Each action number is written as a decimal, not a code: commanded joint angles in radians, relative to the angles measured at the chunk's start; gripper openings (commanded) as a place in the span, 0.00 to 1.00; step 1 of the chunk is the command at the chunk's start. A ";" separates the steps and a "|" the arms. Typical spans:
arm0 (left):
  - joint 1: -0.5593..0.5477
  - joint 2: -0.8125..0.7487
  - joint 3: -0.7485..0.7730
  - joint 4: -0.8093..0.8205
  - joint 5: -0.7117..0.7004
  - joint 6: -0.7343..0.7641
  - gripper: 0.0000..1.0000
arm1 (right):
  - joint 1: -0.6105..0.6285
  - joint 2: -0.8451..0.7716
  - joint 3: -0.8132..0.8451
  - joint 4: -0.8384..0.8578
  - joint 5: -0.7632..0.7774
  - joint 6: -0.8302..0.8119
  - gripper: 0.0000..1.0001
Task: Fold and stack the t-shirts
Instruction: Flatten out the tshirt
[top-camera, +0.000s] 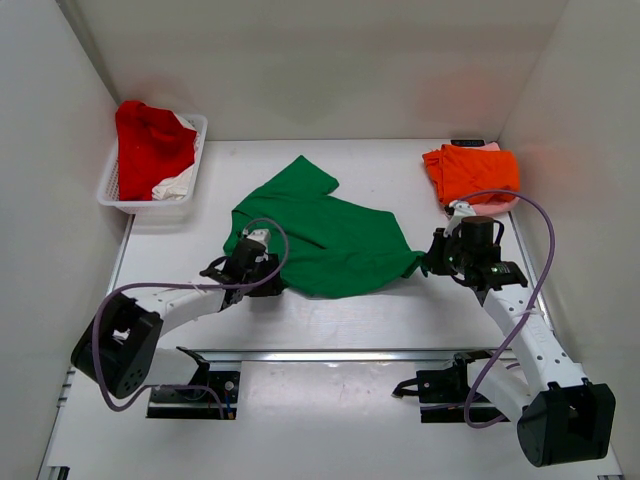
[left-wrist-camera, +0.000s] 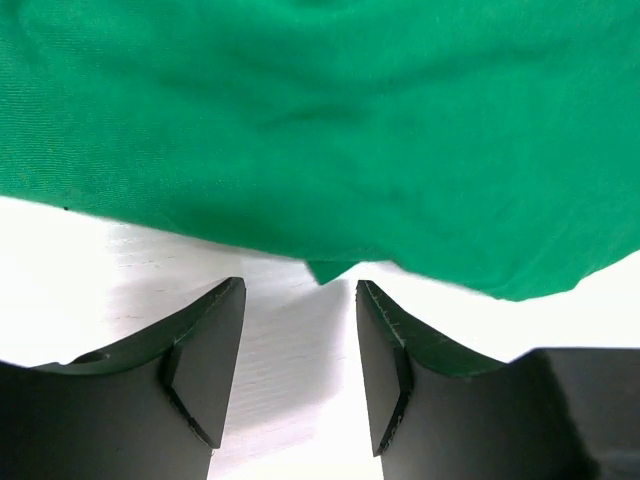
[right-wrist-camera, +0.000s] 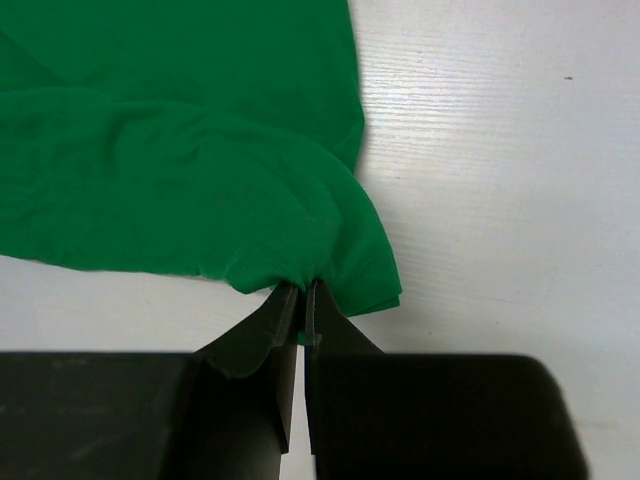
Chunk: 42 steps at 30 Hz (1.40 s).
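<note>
A bright green t-shirt lies crumpled and partly folded on the white table's middle. My right gripper is shut on its right edge, the cloth bunched between the fingertips. My left gripper stands open just short of the shirt's lower left hem, nothing between its fingers. In the top view the left gripper sits at the shirt's lower left and the right gripper at its right tip. A folded orange t-shirt lies on a pale pink one at the back right.
A white lattice basket at the back left holds a red t-shirt and a white one. White walls close in on both sides and the back. A metal rail runs along the near table edge.
</note>
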 joint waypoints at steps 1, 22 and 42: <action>-0.002 -0.009 -0.002 -0.026 -0.005 0.085 0.59 | 0.003 -0.019 -0.007 0.050 -0.005 0.006 0.00; -0.092 0.120 0.075 -0.034 -0.094 0.151 0.55 | -0.011 -0.012 0.010 0.054 -0.018 0.003 0.00; -0.092 0.068 0.202 -0.239 -0.066 0.209 0.00 | -0.017 0.004 0.030 0.048 -0.025 -0.006 0.00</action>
